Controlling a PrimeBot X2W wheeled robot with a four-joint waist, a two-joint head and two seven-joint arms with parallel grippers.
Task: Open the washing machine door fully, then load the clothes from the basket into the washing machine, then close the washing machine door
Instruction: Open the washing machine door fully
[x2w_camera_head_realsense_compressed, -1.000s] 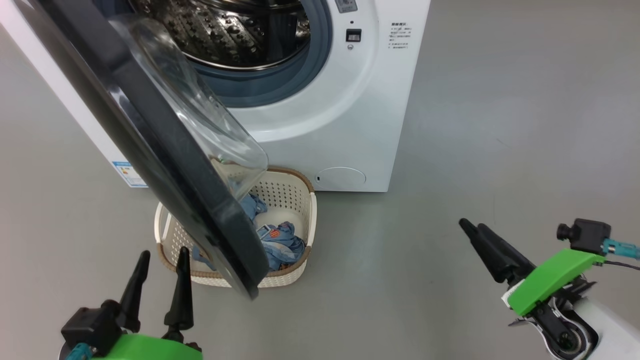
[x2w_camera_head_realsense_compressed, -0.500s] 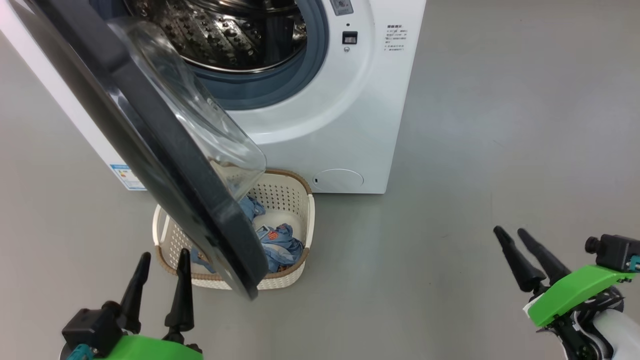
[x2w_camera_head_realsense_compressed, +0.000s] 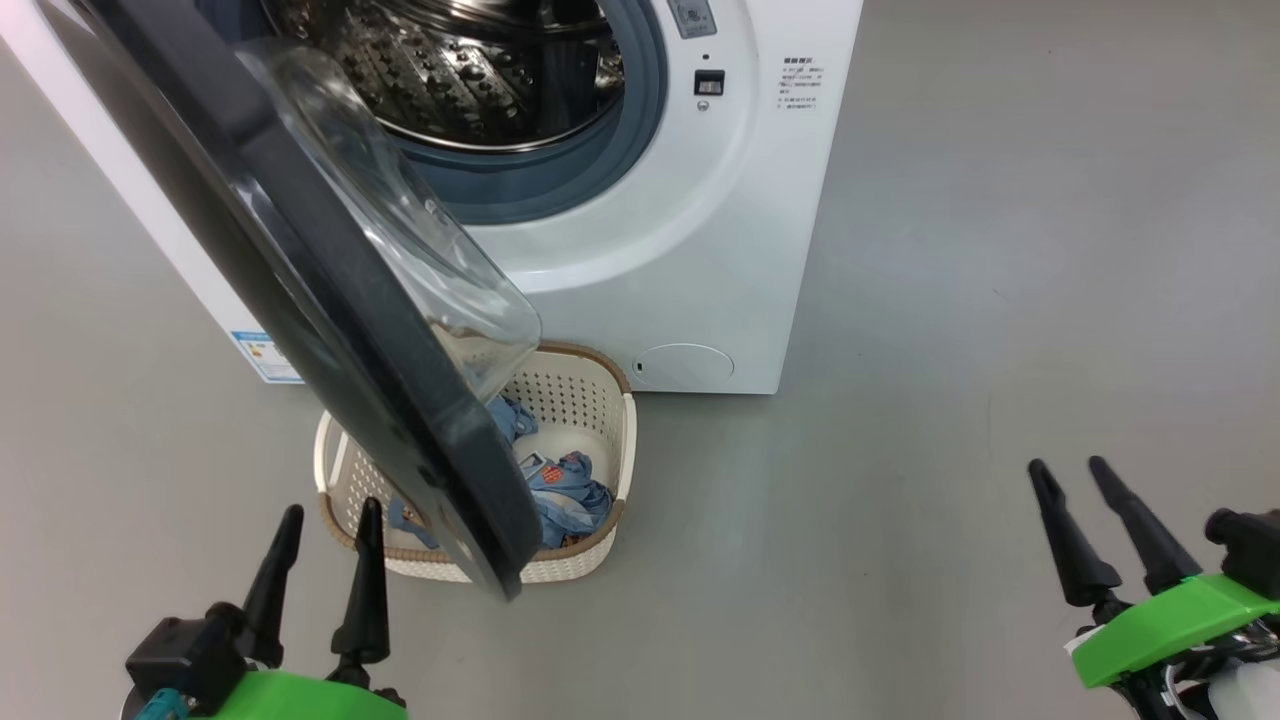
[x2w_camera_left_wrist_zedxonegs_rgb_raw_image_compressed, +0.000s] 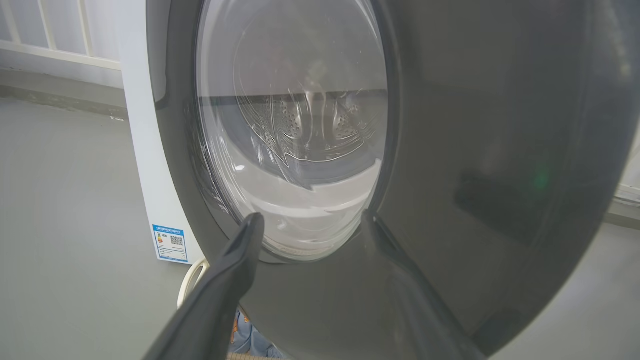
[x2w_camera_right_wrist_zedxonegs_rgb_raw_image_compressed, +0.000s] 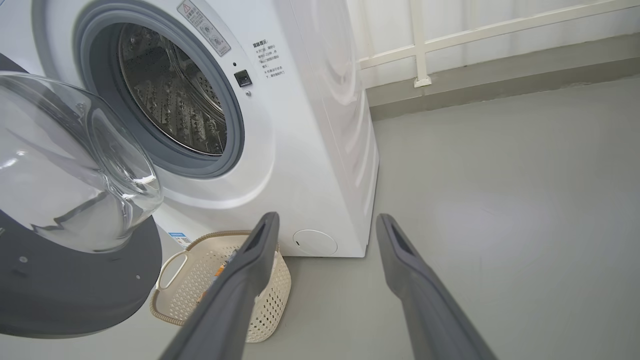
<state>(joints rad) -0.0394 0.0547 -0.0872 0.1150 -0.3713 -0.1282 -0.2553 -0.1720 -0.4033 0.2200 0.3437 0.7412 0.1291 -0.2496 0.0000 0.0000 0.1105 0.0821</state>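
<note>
Black washing machine door (x2w_camera_head_realsense_compressed: 350, 330) open, clothes (x2w_camera_head_realsense_compressed: 565, 495) in basket (x2w_camera_head_realsense_compressed: 580, 390)

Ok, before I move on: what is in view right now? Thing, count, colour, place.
washing machine: one, white, top of the head view, steel drum exposed
washing machine door: one, black ring with clear glass bowl, swung open, overhanging the basket
basket: one, cream with brown rim, on the floor before the machine, partly hidden by the door
clothes: light blue, count unclear, bunched inside the basket
blue label: one, low on the machine's side
round flap: one, white, low on the machine's front
floor: grey, all around
railing: white, behind the machine
left gripper: open, empty, lower left by the door's lower edge
right gripper: open, empty, lower right over bare floor
</note>
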